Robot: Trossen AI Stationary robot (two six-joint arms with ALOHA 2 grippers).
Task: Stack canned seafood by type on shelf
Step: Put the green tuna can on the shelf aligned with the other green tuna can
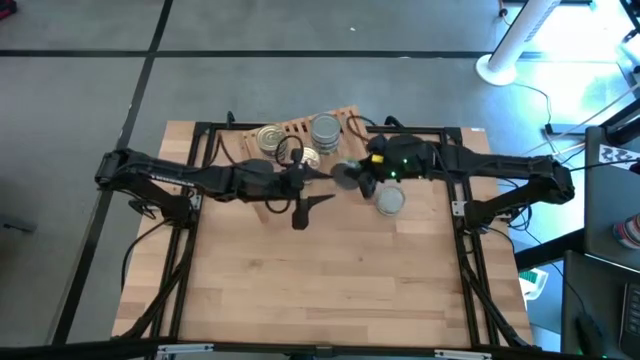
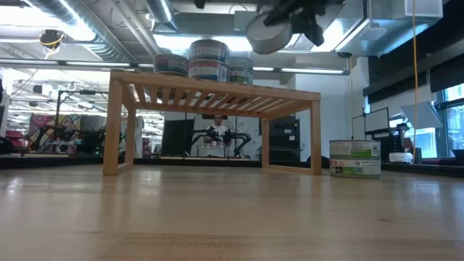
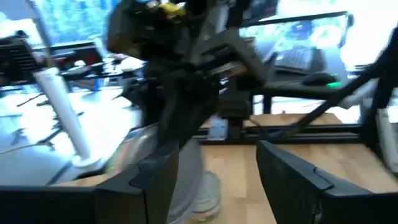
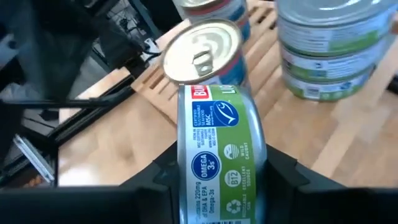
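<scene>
1. A green-labelled tin (image 4: 216, 155) hangs on its side in the right gripper (image 4: 217, 186), the jaws pinching its flat ends; the label reads "OMEGA 3s", "WILD CAUGHT" and "CERTIFIED SUSTAINABLE SEAFOOD MSC".
2. In the low view this held tin (image 2: 267, 34) is in the air above the shelf (image 2: 217, 94), near its right end.
3. On the shelf stand a stack of green-labelled tins (image 4: 329, 50) with silver-grey tops (image 1: 325, 128) and gold-topped tins (image 4: 202, 50), one with a pull tab; the gold ones (image 1: 269, 138) sit toward the left end.
4. Two more tins (image 2: 355, 158) with green and white labels stand stacked on the table (image 1: 340, 280), right of the shelf.
5. The left gripper (image 1: 300, 205) hovers over the table just in front of the shelf, its jaws spread and holding nothing.
</scene>
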